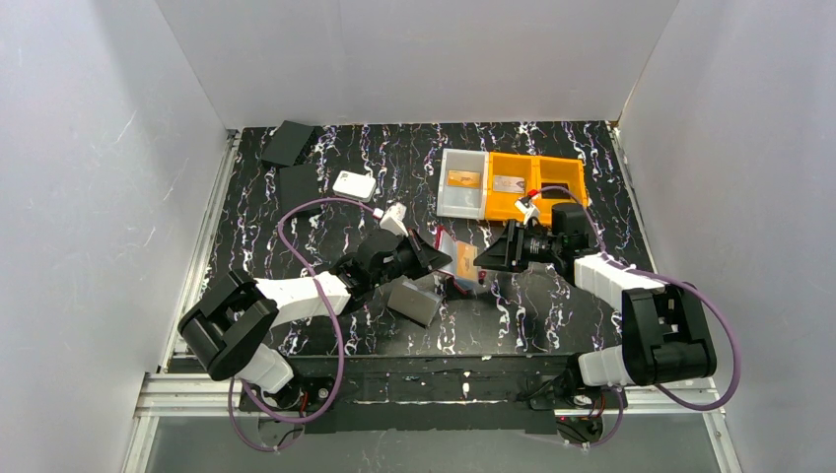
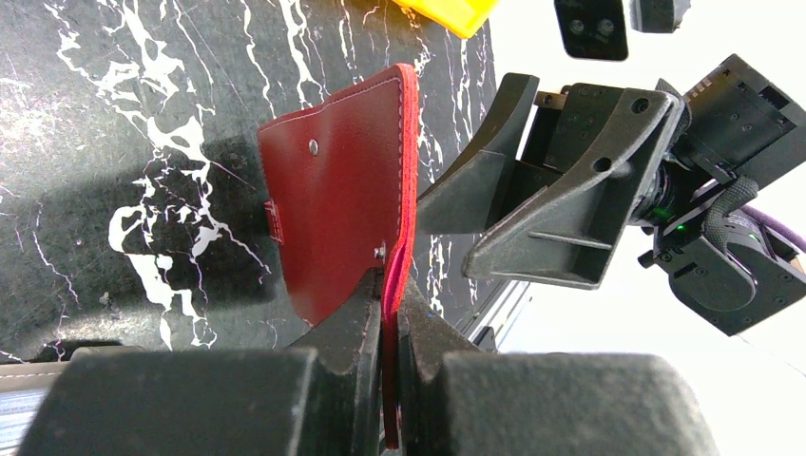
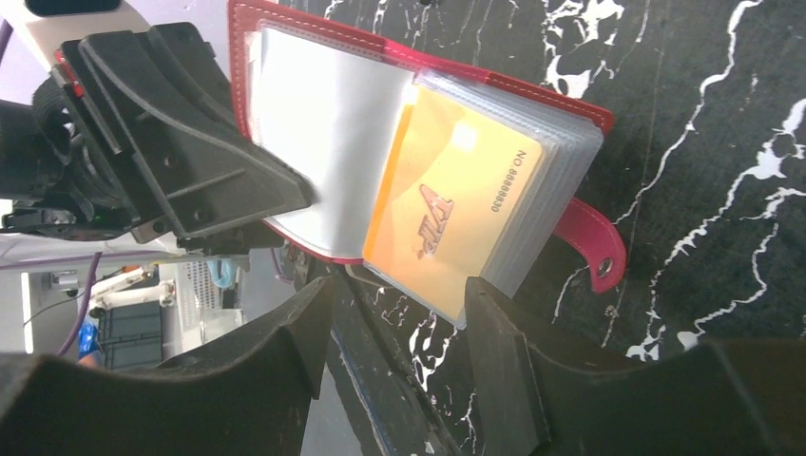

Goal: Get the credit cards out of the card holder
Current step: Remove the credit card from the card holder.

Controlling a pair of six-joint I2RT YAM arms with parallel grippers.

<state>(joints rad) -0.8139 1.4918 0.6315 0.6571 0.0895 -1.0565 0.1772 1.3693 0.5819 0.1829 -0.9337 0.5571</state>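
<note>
Black marbled desk (image 1: 552, 315) inside white walls (image 1: 414, 59), with the card holder (image 2: 342, 190) held open over its middle.
My left gripper (image 2: 390, 318) is clamped on the red cover. 1 orange-gold credit card (image 3: 456, 204) sits in the top sleeve, and my right gripper (image 3: 397, 299) has its fingers spread at that card's edge.

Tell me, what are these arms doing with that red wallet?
The left gripper is clamped on the cover of the card holder, holding it open. The right gripper, jaws open, faces an orange-gold card in a clear sleeve, not yet gripping it. A gold card lies in the white tray, a silver card in the orange tray.
</note>
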